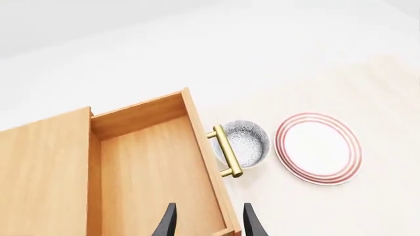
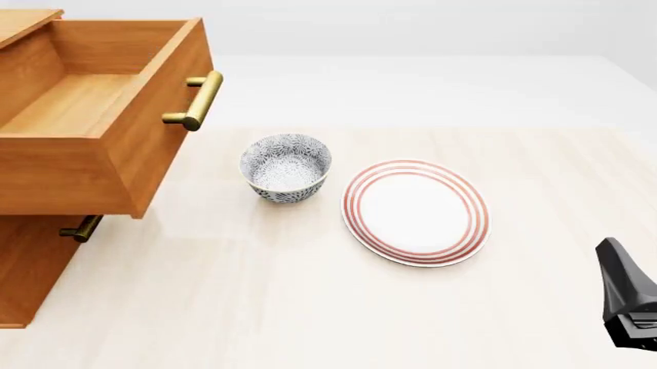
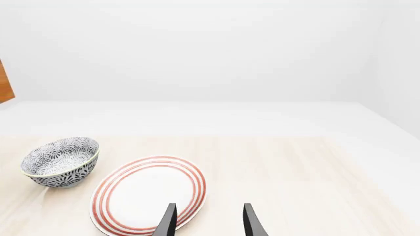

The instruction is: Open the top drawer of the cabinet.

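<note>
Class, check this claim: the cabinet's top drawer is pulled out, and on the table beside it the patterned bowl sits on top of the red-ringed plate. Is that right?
Not quite. The top drawer of the cabinet is indeed pulled out, but the patterned bowl does not sit on the red-ringed plate. It stands on the table beside the plate, with bare tabletop between them, as the front view shows.

Wood, brass and glazed ware on a pale table

The cabinet (image 2: 31, 269) and its top drawer (image 2: 154, 131) look like smooth orange-brown wood with faint grain, paler inside the drawer; the bar handle (image 2: 195, 100) has a satin brass sheen. The bowl (image 2: 285, 167) looks ceramic, with a fine blue-grey speckled pattern; the plate (image 2: 416, 211) is smooth white with red rings. The table (image 2: 308, 307) is matt, light wood-grained. The right tool (image 3: 206, 221) shows dark matt fingers.
</note>
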